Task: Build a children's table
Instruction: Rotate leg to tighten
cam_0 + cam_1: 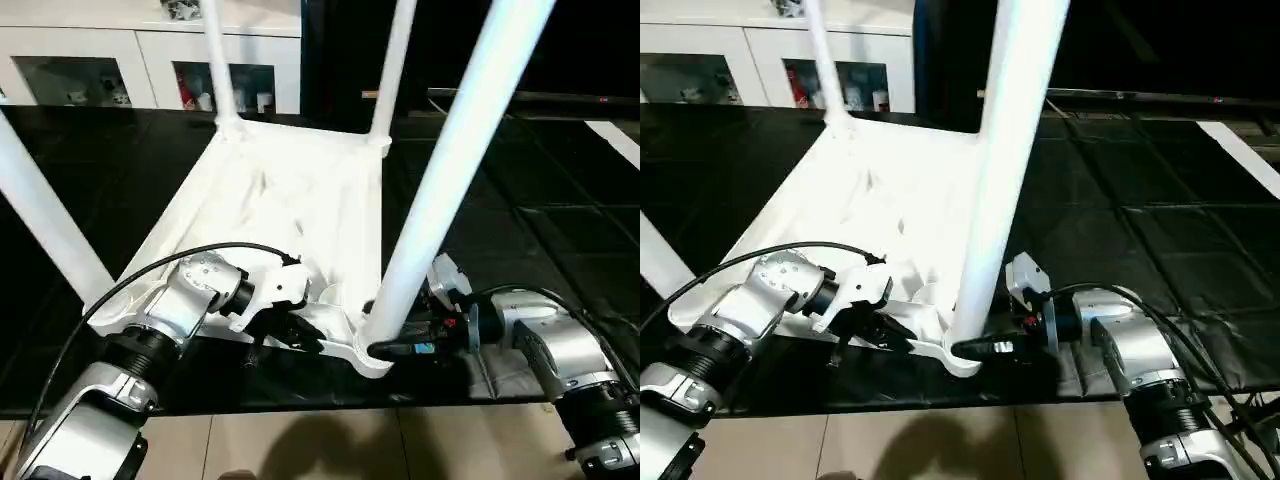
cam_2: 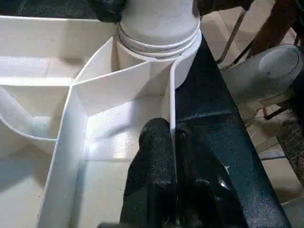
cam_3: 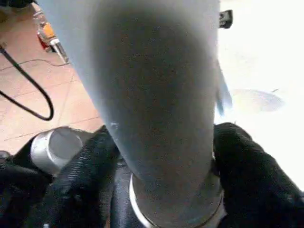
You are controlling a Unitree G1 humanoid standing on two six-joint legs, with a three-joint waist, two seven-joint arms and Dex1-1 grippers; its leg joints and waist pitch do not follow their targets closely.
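Black fingers (image 3: 247, 175) of the right gripper (image 1: 985, 348) straddle the near leg (image 1: 995, 200), light, stiff, slippery; best gripped low. At nine o'clock, left gripper (image 1: 290, 335) pinches the table's (image 1: 290, 200) rim.

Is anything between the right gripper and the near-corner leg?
No. The right gripper has its fingers on either side of the near leg, right at its base by the corner socket; nothing visible sits between them.

forearms (image 1: 545, 340): silver | claws (image 2: 173, 185): black | cable (image 1: 150, 270): black
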